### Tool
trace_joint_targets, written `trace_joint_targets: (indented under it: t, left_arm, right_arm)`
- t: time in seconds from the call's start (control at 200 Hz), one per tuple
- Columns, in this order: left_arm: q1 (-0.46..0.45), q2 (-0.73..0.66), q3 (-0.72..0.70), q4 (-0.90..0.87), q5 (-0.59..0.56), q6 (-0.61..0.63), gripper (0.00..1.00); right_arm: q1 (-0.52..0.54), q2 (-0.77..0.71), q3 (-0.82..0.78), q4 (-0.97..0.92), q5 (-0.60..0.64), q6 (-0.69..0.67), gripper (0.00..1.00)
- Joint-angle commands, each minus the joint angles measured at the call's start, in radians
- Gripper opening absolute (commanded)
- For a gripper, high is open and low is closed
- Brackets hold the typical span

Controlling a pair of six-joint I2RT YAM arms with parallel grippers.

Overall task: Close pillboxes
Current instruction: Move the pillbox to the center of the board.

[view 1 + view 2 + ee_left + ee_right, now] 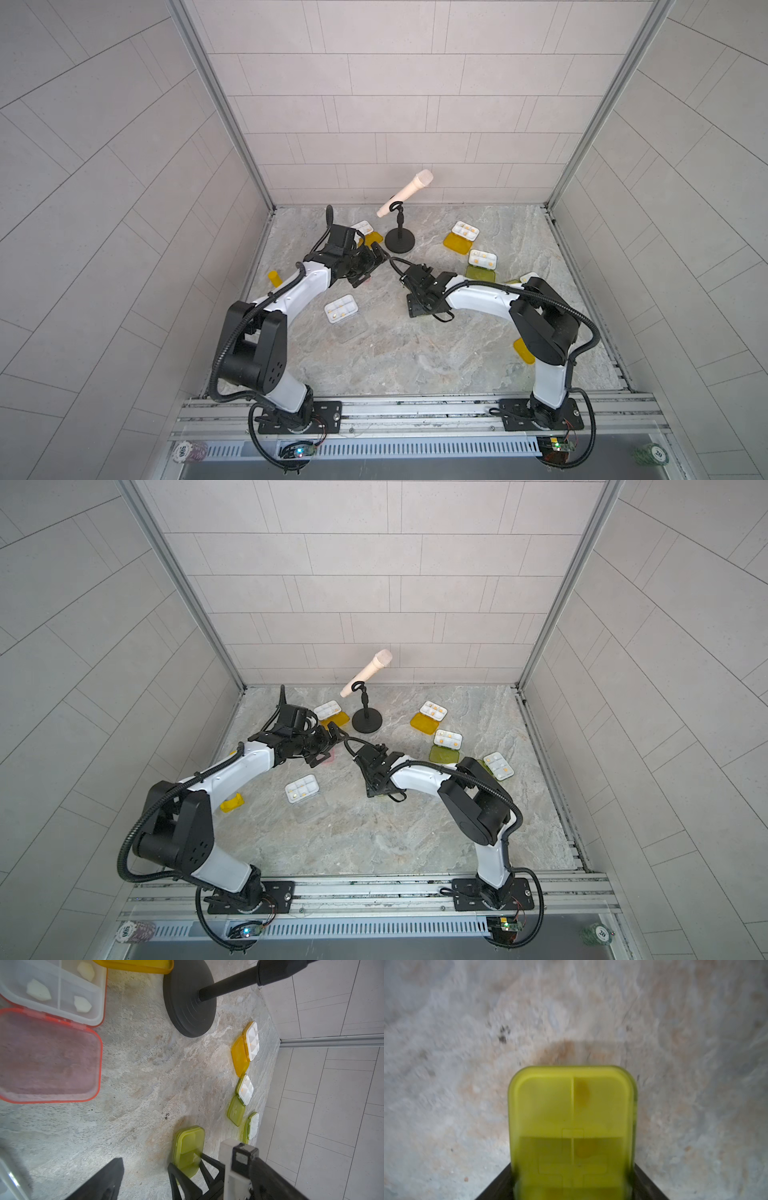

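My right gripper is shut on a lime green pillbox whose lid is down, held close to the marble top. In both top views this gripper hides that box. My left gripper stands open over a pink-lidded pillbox that lies open with pills in its white tray. From the left wrist view the green box shows between the right gripper's black fingers. More open pillboxes: a clear one, an orange-yellow one, a lime green one.
A black microphone stand with a cream microphone stands at the back middle. Another open pillbox lies behind the left arm, and one near the right arm's elbow. A yellow bottle lies at the left edge.
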Motion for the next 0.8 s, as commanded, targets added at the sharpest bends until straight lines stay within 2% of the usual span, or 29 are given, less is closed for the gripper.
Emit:
trace_joint_targets:
  t: [0.0, 0.22, 0.796]
  left_arm:
    - [0.008, -0.027, -0.015, 0.018, -0.005, -0.009, 0.99]
    - [0.009, -0.034, -0.015, 0.020, -0.004, -0.010, 0.99]
    - [0.009, -0.047, -0.020, 0.026, -0.003, -0.014, 0.99]
  right_arm:
    - [-0.032, 0.063, 0.108, -0.017, 0.043, 0.015, 0.73]
    - [-0.080, 0.186, 0.241, -0.043, 0.042, 0.031, 0.72]
    - [-0.123, 0.339, 0.387, -0.098, 0.060, 0.031, 0.76]
